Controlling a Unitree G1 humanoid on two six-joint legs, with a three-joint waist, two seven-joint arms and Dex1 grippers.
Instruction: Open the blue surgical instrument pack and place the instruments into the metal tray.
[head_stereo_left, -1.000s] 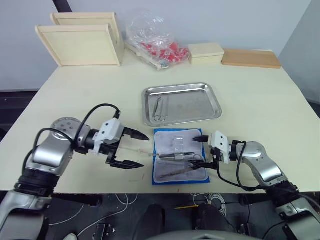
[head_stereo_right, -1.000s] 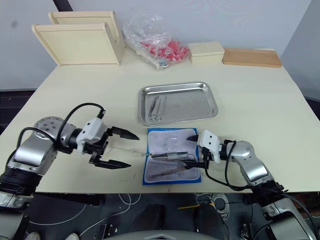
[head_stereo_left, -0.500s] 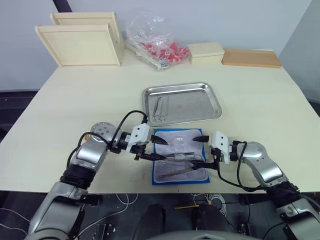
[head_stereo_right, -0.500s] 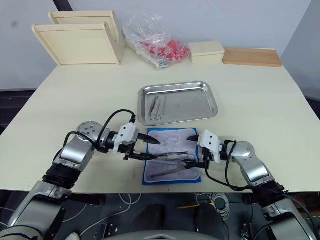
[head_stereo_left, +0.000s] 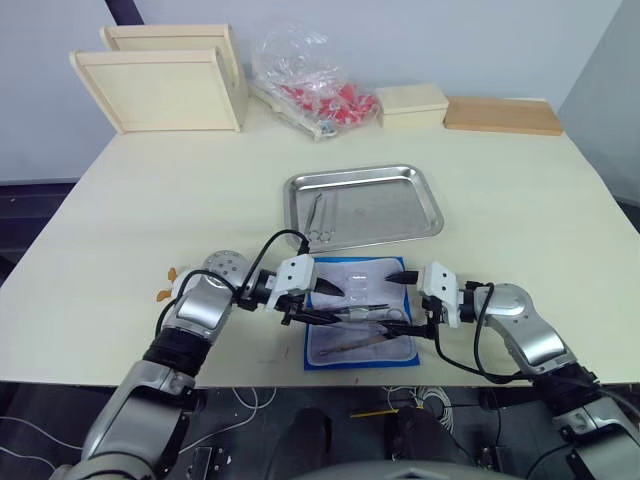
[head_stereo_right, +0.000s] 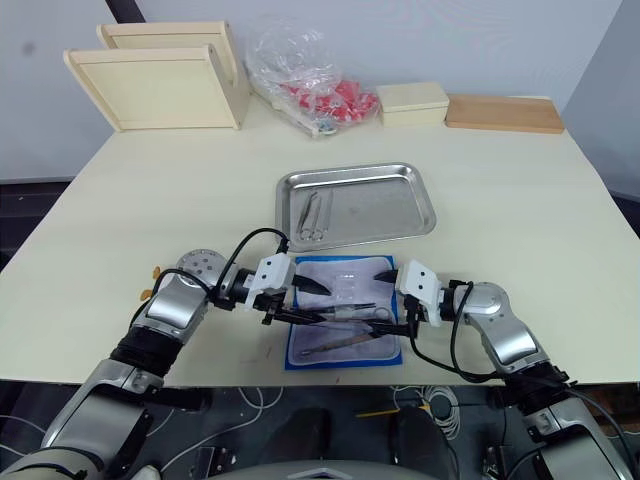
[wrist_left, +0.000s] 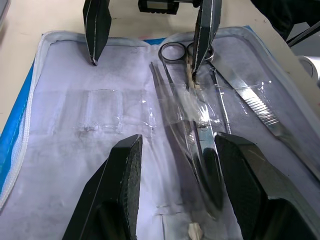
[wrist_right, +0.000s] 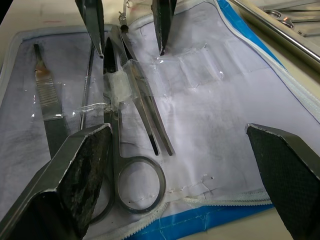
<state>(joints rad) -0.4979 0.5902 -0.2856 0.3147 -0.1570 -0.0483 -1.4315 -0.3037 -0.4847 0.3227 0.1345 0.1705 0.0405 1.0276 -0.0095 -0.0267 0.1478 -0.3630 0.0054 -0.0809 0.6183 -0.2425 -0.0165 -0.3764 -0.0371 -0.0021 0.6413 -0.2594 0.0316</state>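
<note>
Pale cream worktop (head_stereo_left: 520, 210) against a plain light grey wall (head_stereo_left: 450, 40); dark floor (head_stereo_left: 30, 210) with loose cables (head_stereo_left: 250, 405) beneath its near edge

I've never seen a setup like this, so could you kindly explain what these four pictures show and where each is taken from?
It's a two-armed humanoid robot. Two pictures come from its head camera, two from cameras on its wrists. On the table lies an opened blue surgical instrument pack still holding scissors and other instruments; a metal tray beyond it already holds a few. The left gripper and right gripper are both open over the pack, holding nothing. Wooden trays and a clear bag of red items sit at the back.
</note>
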